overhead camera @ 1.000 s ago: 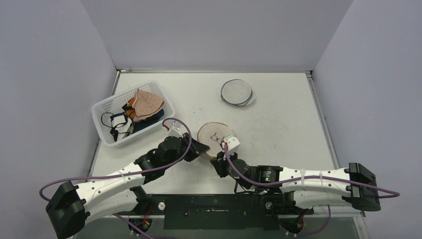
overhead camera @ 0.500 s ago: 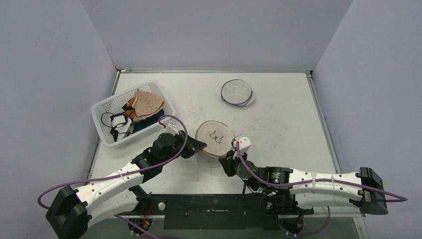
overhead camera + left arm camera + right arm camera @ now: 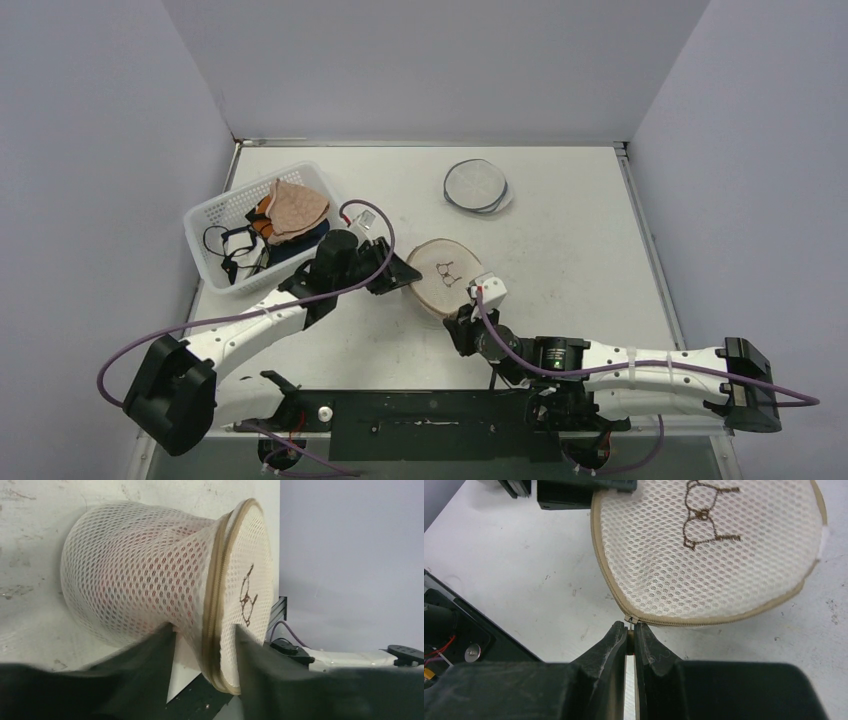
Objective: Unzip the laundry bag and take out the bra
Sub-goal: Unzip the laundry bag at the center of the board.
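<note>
The laundry bag (image 3: 447,275) is a round white mesh pouch with a tan zipper rim and a bra outline stitched on its lid. It lies tilted at the table's middle. My left gripper (image 3: 404,276) straddles the bag's left rim (image 3: 216,630), one finger on the mesh wall and one on the lid, and is opening around it. The bra is hidden inside; only a reddish tint (image 3: 150,575) shows through the mesh. My right gripper (image 3: 629,626) is shut on the zipper pull (image 3: 630,639) at the bag's (image 3: 704,565) near edge, and the zipper line looks closed.
A white plastic basket (image 3: 205,235) with several garments stands at the left, close behind my left arm. A second round mesh bag (image 3: 477,186) lies flat at the back. The dark base rail (image 3: 430,425) runs along the near edge.
My left arm swung away from me and began to open its gripper around the bag's left rim. The bag shifted right and tilted. My right gripper kept hold of the zipper pull.
</note>
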### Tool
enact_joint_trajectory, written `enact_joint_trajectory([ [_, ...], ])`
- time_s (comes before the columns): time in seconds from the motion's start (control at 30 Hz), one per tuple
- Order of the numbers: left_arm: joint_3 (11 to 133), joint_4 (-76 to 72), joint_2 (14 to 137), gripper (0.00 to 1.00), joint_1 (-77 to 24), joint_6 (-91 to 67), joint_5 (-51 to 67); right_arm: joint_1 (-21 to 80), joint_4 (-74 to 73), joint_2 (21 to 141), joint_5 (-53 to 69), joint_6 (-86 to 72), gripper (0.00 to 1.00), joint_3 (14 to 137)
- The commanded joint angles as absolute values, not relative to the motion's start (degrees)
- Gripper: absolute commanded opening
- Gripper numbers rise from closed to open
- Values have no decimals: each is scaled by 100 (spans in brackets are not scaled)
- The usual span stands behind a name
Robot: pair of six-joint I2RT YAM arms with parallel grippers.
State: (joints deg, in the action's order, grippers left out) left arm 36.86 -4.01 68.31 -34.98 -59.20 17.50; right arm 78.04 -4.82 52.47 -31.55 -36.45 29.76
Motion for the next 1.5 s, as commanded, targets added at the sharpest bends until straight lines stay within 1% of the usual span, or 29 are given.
enact_joint_trajectory([
  [0.0, 4068, -203, 6754, 65, -3418, -5484, 2012, 7787, -323, 5331, -3209, -3526, 5, 3161],
  [0.07, 3902, -51, 6390, 81, -3419, -5596, 1826, 7787, -276, 5358, -3187, -3514, 5, 3200],
  [0.1, 3807, -14, 6179, 92, -3430, -5648, 1727, 7779, -257, 5380, -3170, -3500, 5, 3226],
  [0.13, 3726, 169, 5948, 98, -3442, -5660, 1692, 7778, -233, 5412, -3132, -3487, 5, 3259],
  [0.17, 3643, 321, 5742, 96, -3447, -5625, 1691, 7771, -223, 5463, -3114, -3477, 5, 3306],
  [0.3, 3354, 906, 4958, 96, -3508, -5622, 1519, 7737, -100, 5676, -2930, -3440, 5, 3531],
  [0.4, 2995, 469, 4645, 96, -3890, -6188, 1340, 7706, -42, 5900, -2827, -3402, 5, 3661],
  [0.5, 2880, 89, 4715, 97, -4378, -6539, 804, 7682, 162, 6075, -2742, -3409, 5, 3757],
  [0.53, 2889, -67, 4803, 99, -4458, -6629, 603, 7682, 160, 6112, -2728, -3418, 5, 3794],
  [0.67, 2861, -671, 5139, 83, -4516, -6931, 452, 7678, 122, 6082, -2738, -3501, 5, 3867],
  [0.83, 3060, -747, 5456, 66, -4501, -6985, 193, 7632, 18, 5979, -2751, -3709, 5, 3962],
  [1.07, 3042, -1030, 5746, 43, -4405, -7144, 53, 7603, -379, 5892, -2762, -3906, 5, 4077],
  [1.13, 3034, -1046, 5765, 33, -4395, -7154, 44, 7586, -468, 5866, -2804, -3980, 5, 4099],
  [1.23, 3024, -1031, 5758, 22, -4364, -7154, 44, 7568, -629, 5842, -2895, -4073, 5, 4153],
  [1.33, 3015, -985, 5748, 12, -4323, -7146, 44, 7554, -768, 5839, -2974, -4122, 5, 4183],
  [1.47, 3015, -888, 5773, 3, -4235, -7129, 44, 7559, -894, 5807, -3059, -4153, 5, 4154],
])
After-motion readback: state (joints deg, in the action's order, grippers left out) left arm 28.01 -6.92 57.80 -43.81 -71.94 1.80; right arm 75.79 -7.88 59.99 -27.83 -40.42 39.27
